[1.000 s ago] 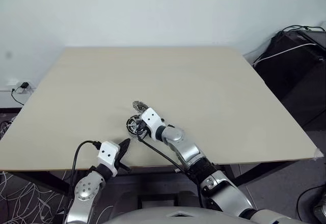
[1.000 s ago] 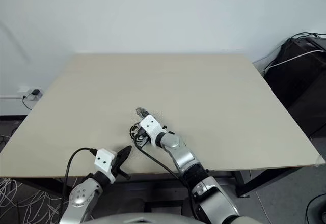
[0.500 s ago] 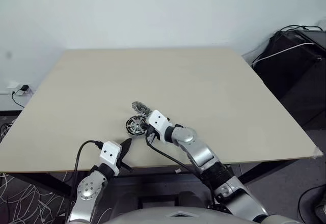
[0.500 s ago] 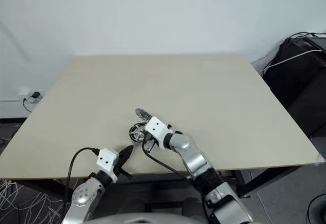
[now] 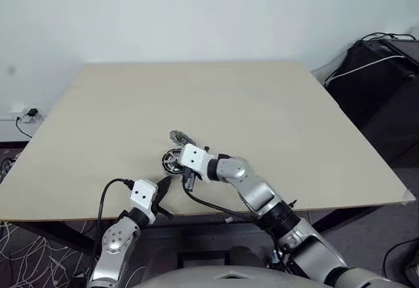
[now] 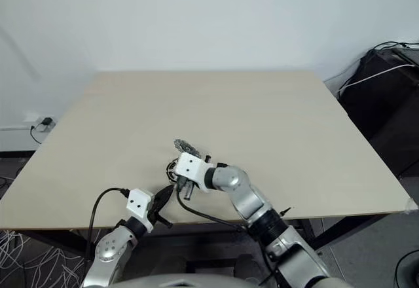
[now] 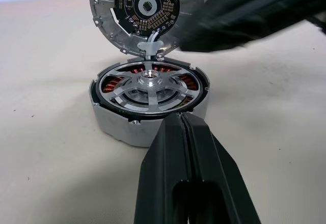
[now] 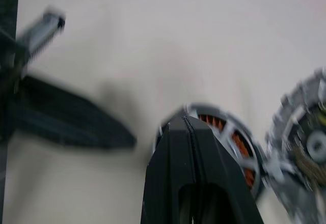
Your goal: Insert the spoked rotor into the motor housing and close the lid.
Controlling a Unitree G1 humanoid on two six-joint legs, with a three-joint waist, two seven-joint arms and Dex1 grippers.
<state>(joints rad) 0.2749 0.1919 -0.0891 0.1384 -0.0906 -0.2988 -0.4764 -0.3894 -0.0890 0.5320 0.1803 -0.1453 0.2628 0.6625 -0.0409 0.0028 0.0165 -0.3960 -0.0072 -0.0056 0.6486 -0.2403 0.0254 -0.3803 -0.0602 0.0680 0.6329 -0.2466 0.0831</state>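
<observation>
The rotor (image 7: pixel 151 85) sits seated in the housing (image 7: pixel 147 109) near the table's front edge; the lid (image 7: pixel 145 10) stands open. Both grippers, left (image 7: pixel 184 124) and right (image 8: pixel 189 123), are closed and empty. Next: push the lid down.

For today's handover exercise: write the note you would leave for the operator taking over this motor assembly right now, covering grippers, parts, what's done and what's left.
Left gripper: shut, empty, close in front of the motor housing.
Right gripper: shut, empty, above the housing.
Spoked rotor: seated in the housing, over the copper windings.
Lid: open, standing tilted up at the housing's far edge.
Done: rotor inserted.
Left: fold the lid down over the housing.
</observation>
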